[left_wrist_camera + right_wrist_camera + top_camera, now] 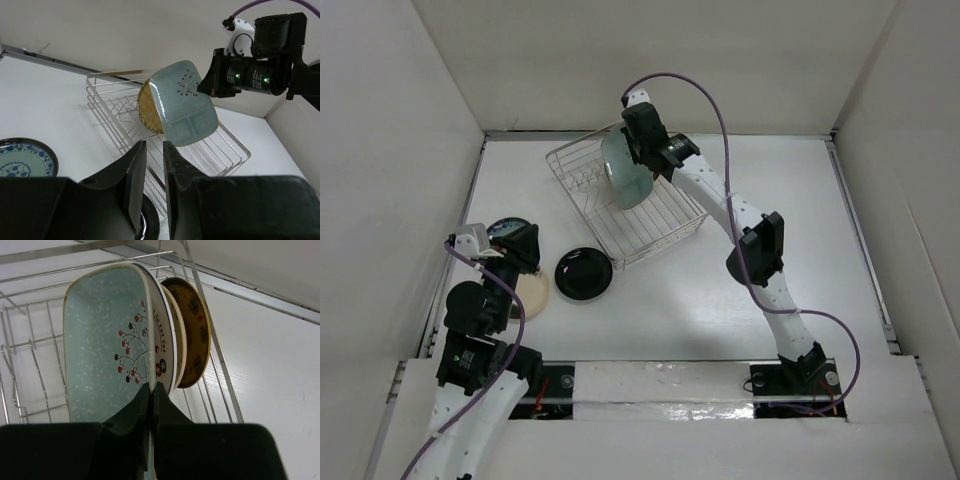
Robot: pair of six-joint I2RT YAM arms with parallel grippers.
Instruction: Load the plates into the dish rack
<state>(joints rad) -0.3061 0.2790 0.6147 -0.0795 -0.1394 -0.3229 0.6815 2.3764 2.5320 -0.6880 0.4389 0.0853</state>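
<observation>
My right gripper is shut on the edge of the pale green rectangular plate, holding it upright over the silver wire dish rack. In the right wrist view my gripper pinches the green plate. Behind it a white plate with red marks, a cream plate and a brown-and-gold plate stand in the rack. My left gripper is slightly open and empty above a teal patterned plate. A glossy black plate and a cream plate lie on the table.
The rack sits at an angle in the far middle of the table. White walls enclose the table at the left, back and right. The right arm stretches diagonally from its base to the rack.
</observation>
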